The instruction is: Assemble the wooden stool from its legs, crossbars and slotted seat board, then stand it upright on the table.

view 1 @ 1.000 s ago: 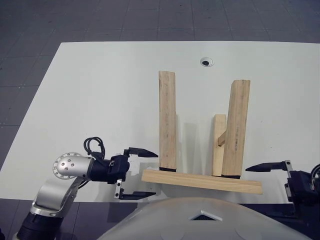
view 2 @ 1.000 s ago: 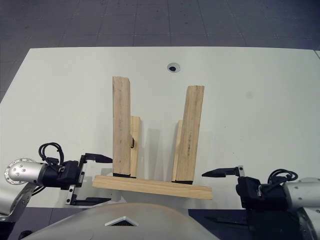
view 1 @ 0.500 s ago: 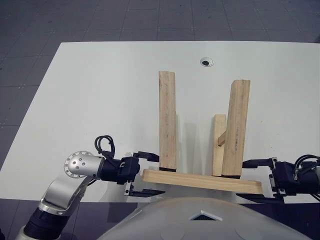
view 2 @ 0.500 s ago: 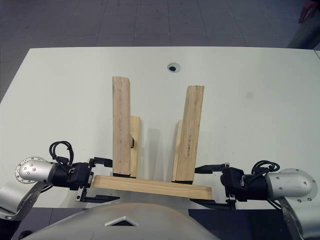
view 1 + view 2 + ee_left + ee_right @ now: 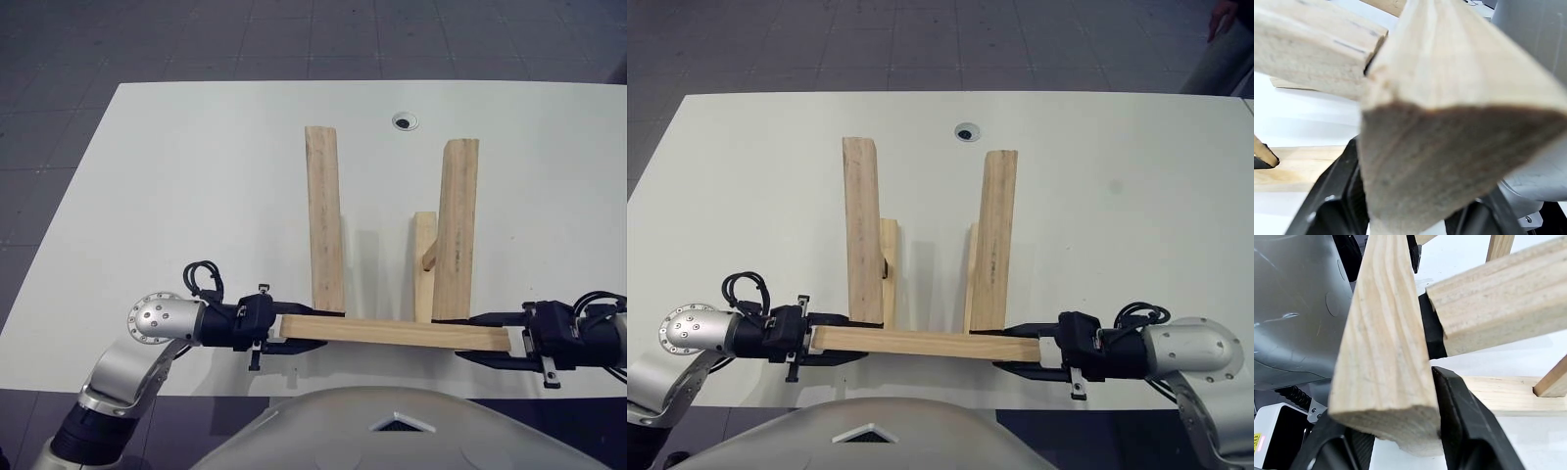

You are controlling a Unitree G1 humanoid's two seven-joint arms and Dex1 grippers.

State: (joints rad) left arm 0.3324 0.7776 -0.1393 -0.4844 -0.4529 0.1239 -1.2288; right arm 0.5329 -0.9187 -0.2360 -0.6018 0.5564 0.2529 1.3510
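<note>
Left eye view: a pale wooden seat board [image 5: 392,333] was found lying along the near edge of the white tabletop [image 5: 176,176]. Two long pale wooden legs [image 5: 325,225] were joined to it and pointed toward the far edge, where a small round cable hole [image 5: 404,121] was noted. A lower wooden leg [image 5: 423,259] was seen just beside the right-hand leg, on its inner side. The black two-fingered left gripper [image 5: 269,328] was closed on the left end of the seat board, and the black two-fingered right gripper [image 5: 495,338] was closed on the right end.

Right eye view: the same arrangement was recorded, and a second lower leg [image 5: 889,269] was seen against the inner side of the left-hand leg.

Left wrist view: the cut end of the seat board was clamped between black fingers [image 5: 1332,196]. The stool was not raised off the tabletop.

Right wrist view: the opposite end of the seat board was gripped between black fingers [image 5: 1464,421], with one leg meeting the board close behind.
</note>
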